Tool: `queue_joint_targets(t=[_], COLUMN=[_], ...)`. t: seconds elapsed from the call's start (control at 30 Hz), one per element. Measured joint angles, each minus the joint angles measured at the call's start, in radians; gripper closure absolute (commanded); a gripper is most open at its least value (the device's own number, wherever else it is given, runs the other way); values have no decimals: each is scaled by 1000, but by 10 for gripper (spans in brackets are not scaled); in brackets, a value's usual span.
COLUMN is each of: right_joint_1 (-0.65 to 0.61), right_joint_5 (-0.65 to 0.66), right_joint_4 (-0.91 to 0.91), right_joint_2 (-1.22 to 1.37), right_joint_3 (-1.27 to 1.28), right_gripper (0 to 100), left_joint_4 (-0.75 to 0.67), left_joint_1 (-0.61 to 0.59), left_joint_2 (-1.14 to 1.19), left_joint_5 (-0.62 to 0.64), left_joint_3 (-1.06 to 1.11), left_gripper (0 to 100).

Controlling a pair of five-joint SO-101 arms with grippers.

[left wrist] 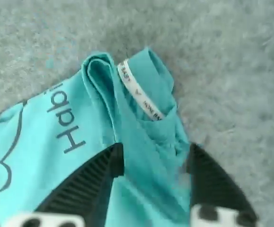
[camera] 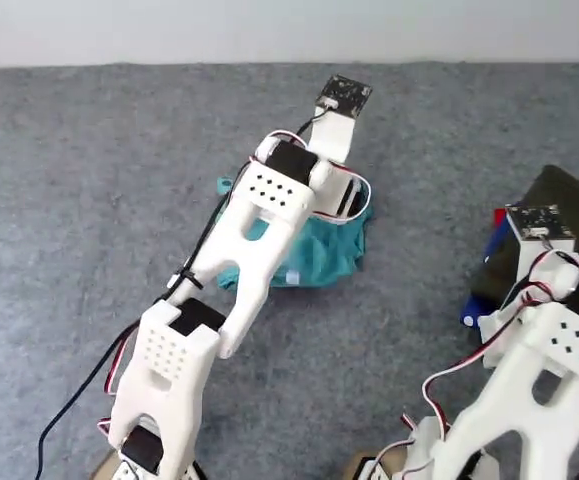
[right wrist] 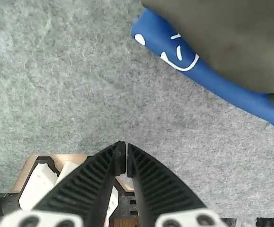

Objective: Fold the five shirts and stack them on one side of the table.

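Soft, even light falls from above on the grey surface point(camera: 89, 200) — bright, with no hard-edged shadows. In the high view the left arm point(camera: 259, 230) throws only a faint, diffuse shade onto the surface beside it, and its white plastic looks bright without glare. The teal shirt point(left wrist: 56, 142) is evenly lit in the left wrist view, with gentle shadow in its folds. The black ridges of the left pincer point(left wrist: 155, 151) and the right pincer point(right wrist: 126, 146) catch a mild sheen. The dark shirt point(right wrist: 222, 38) shows almost no detail — under the blue shirt point(right wrist: 212, 80) lies a narrow soft shadow.
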Motion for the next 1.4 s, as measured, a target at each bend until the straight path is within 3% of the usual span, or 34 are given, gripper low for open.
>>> queue_joint_targets(t=[0.2, 0.43, 0.77, 1.0, 1.17, 1.4], right_joint_1=[0, 0, 0, 0, 0, 0], right_joint_5=[0, 0, 0, 0, 0, 0], right_joint_4=[0, 0, 0, 0, 0, 0], right_joint_2=[0, 0, 0, 0, 0, 0], right_joint_3=[0, 0, 0, 0, 0, 0], right_gripper=[979, 979, 979, 979, 979, 979], left_joint_4=[114, 313, 321, 216, 153, 198], left_joint_1=[-26, -127, -167, 26, 130, 57], left_joint_2=[0, 0, -107, -110, -114, -115], left_joint_5=[3, -91, -146, -146, -146, -146], left_joint_3=[-92, -135, 270, 439, 454, 222], left_gripper=[745, 969, 982, 983, 982, 983])
